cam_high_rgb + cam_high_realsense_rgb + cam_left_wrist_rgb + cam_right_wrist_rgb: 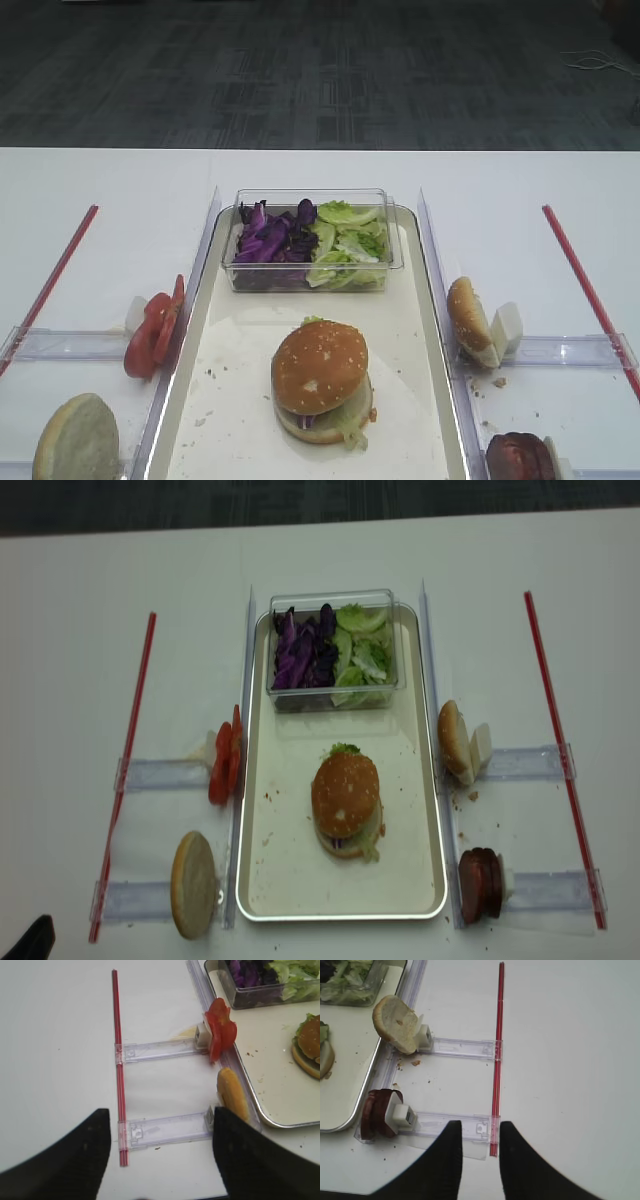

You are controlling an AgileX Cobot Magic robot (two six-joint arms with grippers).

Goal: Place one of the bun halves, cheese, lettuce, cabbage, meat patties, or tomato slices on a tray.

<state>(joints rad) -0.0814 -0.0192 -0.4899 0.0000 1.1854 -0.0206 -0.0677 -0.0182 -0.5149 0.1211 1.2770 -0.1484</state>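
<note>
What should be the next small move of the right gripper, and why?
Probably the right gripper should move forward and left toward the meat patties. Its jaws stand apart with nothing between them, over the clear rail, and the patties stand on edge just outside the tray. The burger already carries its seeded top.

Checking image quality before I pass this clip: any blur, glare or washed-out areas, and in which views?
Exterior high: sharp on the assembled burger, even light. Realsense high: softer overall, white table slightly washed out. Right wrist: right gripper fingers dark and blurred at their edges, meat patties fairly clear. Left wrist: left gripper fingers blurred, tomato slices in focus. No strong glare anywhere.
</note>
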